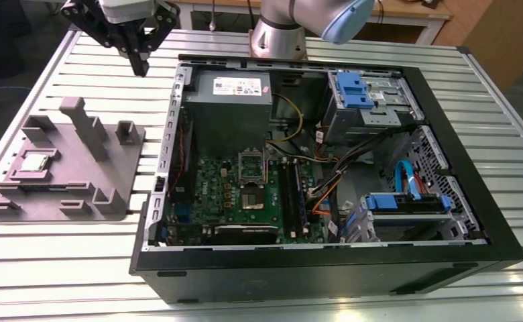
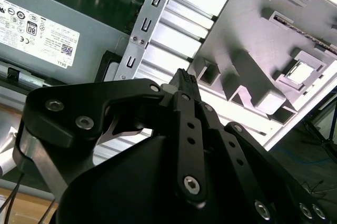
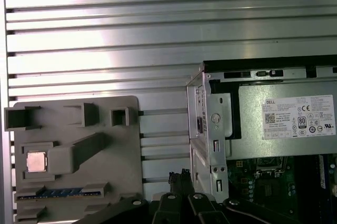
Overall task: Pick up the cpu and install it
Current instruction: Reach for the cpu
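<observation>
Exterior view: gripper (image 1: 140,69) hangs over the slatted table (image 1: 55,268), just outside the far corner of the open computer case (image 1: 333,268). Fingers narrow, tips drawn together, nothing between them; both wrist views show the same.

The cpu (image 1: 33,163) lies flat, silvery top up, in a square recess of the grey fixture (image 1: 82,191), at about 7 o'clock from the gripper and well apart from it. Also seen seated in the fixture in the first wrist view (image 3: 36,162) and the second wrist view (image 2: 300,72).

The motherboard (image 1: 212,178) sits inside the case, roughly 5 o'clock from the gripper. The power supply (image 1: 230,90) is at about 12 o'clock from the board.
</observation>
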Controlling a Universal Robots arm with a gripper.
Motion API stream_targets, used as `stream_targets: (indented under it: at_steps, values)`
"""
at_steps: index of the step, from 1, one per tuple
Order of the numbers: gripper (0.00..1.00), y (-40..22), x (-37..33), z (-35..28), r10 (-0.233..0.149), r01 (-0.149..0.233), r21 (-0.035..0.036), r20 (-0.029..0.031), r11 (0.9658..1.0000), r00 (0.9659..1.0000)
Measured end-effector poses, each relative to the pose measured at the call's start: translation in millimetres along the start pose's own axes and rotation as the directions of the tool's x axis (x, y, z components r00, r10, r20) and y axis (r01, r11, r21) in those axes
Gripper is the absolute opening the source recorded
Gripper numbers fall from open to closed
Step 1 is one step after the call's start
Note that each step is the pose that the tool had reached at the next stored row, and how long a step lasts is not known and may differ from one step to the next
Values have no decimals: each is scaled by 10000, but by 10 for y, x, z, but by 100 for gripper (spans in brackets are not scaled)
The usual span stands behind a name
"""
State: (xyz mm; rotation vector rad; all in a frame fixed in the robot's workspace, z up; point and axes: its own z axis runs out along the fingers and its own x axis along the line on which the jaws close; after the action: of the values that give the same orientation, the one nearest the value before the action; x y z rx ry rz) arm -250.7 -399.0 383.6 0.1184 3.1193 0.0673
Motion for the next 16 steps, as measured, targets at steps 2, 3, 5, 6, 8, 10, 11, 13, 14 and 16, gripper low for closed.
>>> stream_targets:
  at_steps: [2, 3, 5, 6, 8, 10, 11, 13, 14, 16]
  values:
    - [10, 0, 2, 0, 0, 0, 0, 0, 10000, 10000]
    - [10, 0, 5, 0, 1, -1, 0, 0, 10000, 10000]
    - [10, 0, 5, 0, 1, -1, 0, 0, 10000, 10000]
    - [10, 0, 5, 0, 1, -1, 0, -1, 10000, 10000]
    - [10, -3, 44, 2, 0, 0, 0, -1, 10000, 10000]
    - [10, -3, 46, 3, 0, 0, -1, 1, 10000, 10000]
    - [10, -4, 51, 3, 1, -1, -1, 2, 10000, 10000]
    - [10, -5, 64, 2, 1, -1, 0, 0, 10000, 10000]
    - [10, -6, 73, 2, 0, 0, 1, -1, 10000, 10000]
    - [10, -7, 86, 2, 0, 0, -1, 0, 10000, 10000]
